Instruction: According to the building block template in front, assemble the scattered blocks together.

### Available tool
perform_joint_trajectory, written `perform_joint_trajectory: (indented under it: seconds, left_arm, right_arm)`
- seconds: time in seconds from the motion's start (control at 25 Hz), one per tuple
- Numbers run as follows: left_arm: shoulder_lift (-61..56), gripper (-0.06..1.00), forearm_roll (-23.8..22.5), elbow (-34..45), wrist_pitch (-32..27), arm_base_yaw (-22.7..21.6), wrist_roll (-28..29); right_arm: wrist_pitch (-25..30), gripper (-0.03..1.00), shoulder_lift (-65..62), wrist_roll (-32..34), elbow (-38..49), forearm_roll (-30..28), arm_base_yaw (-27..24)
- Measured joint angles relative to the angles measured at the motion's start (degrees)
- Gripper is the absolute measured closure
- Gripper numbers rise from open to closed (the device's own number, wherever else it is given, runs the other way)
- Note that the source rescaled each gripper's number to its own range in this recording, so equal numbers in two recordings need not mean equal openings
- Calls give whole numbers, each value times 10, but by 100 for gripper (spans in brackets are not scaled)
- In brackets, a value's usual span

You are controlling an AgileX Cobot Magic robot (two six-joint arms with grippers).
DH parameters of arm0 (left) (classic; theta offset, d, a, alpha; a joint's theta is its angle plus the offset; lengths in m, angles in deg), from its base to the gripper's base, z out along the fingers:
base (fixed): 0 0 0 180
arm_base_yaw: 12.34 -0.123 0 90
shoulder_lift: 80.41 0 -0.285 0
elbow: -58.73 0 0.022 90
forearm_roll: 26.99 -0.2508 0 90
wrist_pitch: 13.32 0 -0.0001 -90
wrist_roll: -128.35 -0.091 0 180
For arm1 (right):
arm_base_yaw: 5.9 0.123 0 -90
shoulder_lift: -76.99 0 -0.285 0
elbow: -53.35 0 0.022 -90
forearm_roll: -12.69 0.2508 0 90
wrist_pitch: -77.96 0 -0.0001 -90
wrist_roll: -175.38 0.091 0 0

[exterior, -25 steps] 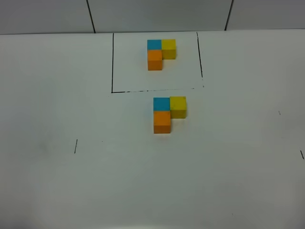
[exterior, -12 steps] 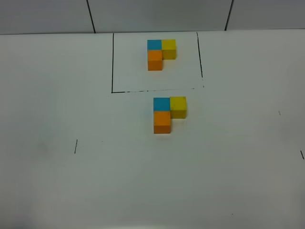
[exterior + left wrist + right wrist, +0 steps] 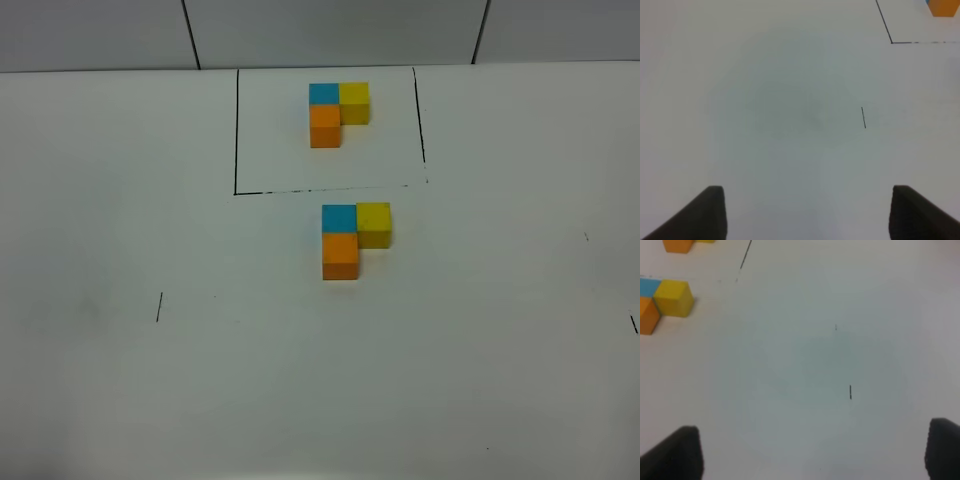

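The building block template (image 3: 325,125) is an L of blue, yellow and orange cubes inside a thin black drawn outline (image 3: 236,130) at the far middle of the white table. Just in front of that outline the scattered blocks sit joined in the same L: blue (image 3: 338,217), yellow (image 3: 373,222) to its right, orange (image 3: 340,253) in front. Neither arm shows in the high view. My left gripper (image 3: 807,189) hovers open over bare table, with a corner of the outline (image 3: 891,42) in its view. My right gripper (image 3: 815,425) is open too, far from the yellow cube (image 3: 674,297).
Short black tick marks are drawn on the white table at the left (image 3: 159,306) and at the right edge (image 3: 633,323). A grey panelled wall (image 3: 330,30) rises behind the table's far edge.
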Motion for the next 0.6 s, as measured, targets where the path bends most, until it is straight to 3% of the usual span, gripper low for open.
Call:
perform_joint_trajectory:
  seconds: [0.6]
  left_arm:
    - [0,48,0,0,0,0,0]
  right_arm:
    - [0,21,0,4,0,0,0]
